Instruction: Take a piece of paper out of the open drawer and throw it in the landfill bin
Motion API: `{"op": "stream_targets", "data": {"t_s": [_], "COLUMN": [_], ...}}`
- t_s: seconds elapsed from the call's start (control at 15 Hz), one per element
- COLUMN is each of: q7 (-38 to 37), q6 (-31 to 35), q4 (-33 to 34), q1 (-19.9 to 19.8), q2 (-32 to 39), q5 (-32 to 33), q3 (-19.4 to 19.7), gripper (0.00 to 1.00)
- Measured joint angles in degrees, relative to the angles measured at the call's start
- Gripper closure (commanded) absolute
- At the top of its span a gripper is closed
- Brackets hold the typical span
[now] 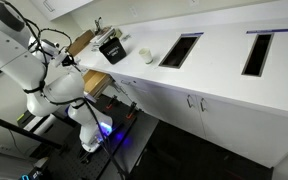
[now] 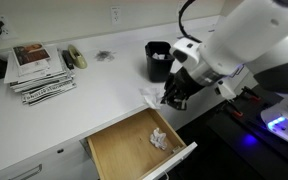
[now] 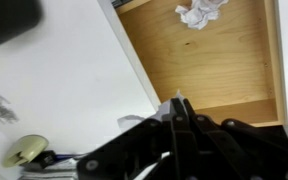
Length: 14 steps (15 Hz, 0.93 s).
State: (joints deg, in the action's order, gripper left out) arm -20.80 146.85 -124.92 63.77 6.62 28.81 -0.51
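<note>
Fingers (image 3: 186,130) tight together on white paper scrap (image 3: 167,107) at drawer (image 3: 214,65) edge, crumpled wad (image 3: 199,12) well apart.

The white counter (image 2: 104,88) carries a magazine stack (image 2: 39,70) and a black container (image 2: 157,58).

- We see an arm (image 2: 259,35) built of smooth, rounded, glossy white shells.
- We see a thin black cable (image 2: 187,14) arching beside it.
- We see a black gripper (image 2: 170,98) with slim, dark fingers (image 3: 187,130).

An office kitchenette: long white counter (image 1: 219,78) with cut-out bin openings (image 1: 180,50), white cabinets (image 1: 199,108) below, stacked magazines (image 2: 39,70).
</note>
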Motion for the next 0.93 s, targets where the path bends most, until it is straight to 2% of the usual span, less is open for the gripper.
{"op": "stream_targets", "data": {"t_s": [0.27,0.47,0.67,0.93], "q7": [-0.76,2.66,8.66,12.99], "q6": [-6.00,-7.68,-7.71,-6.35], "q4": [-3.79,-5.82,-6.66,-6.72], "q1": [-8.51,-16.54,-24.11,-33.40], "q2": [-11.21,-16.74,-18.55,-17.61], "q5": [0.52,-4.47,-11.12,-15.68], "q3": [-4.26,-6.99,-8.05,-9.09], "gripper": [0.99,0.99,0.99,0.99]}}
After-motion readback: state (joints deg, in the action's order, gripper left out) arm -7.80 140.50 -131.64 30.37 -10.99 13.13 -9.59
